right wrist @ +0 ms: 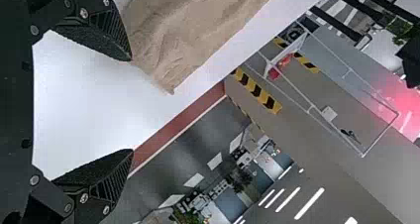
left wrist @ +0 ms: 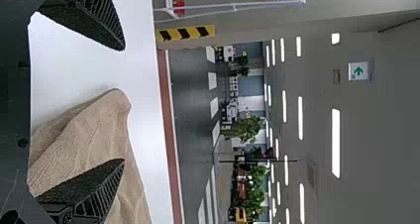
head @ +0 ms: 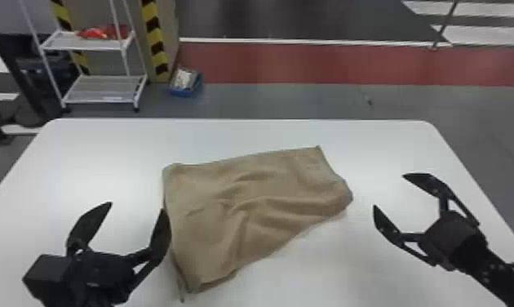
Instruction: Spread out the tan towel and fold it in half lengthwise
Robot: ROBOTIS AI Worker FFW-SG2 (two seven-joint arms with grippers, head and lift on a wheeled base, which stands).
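Head view: set high above the near side of the desk [head: 105, 143], facing far and steeply down. Left wrist view: low, close behind the left pincer [head: 137, 206], turned sideways, facing out over the far edge. Right wrist view: low, close behind the right pincer [head: 388, 191], slanted, facing far and left. Common to both wrist views: towel [head: 248, 196], in part; white rack [head: 105, 87]; red floor strip [head: 309, 63].
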